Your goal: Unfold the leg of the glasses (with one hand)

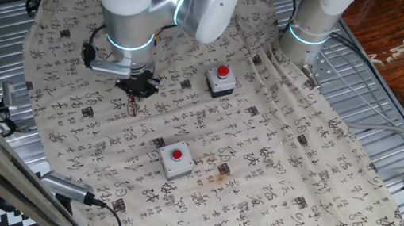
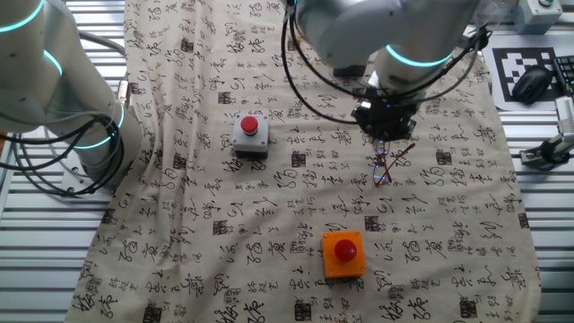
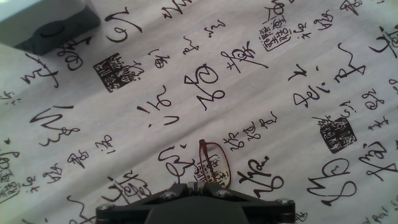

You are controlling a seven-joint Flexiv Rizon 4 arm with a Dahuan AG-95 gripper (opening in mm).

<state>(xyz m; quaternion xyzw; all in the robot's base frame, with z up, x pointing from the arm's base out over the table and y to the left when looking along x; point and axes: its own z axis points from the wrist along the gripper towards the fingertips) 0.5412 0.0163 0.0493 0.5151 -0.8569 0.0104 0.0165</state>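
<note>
Glasses (image 2: 387, 165) on cloth, right of centre in other fixed view, directly under gripper (image 2: 386, 135). Gripper at frame; jaws closed, grasp unclear. One temple seems splayed; unfolding apparently underway, unfinished.

Cloth (image 1: 272, 180) printed with black calligraphy covers the tabletop (image 1: 396, 102), creased along the right side. Arm bends down at upper left; black claw (image 1: 136, 87) hangs low over the cloth. Glasses (image 1: 132, 105), thin dark reddish frame, sit directly under the claw tip; contact cannot be judged, but the jaws are closed. 2 grey button boxes with red buttons: 1 (image 1: 220, 81) right of the claw, 1 (image 1: 174, 159) nearer the camera, well apart from the glasses.
</note>
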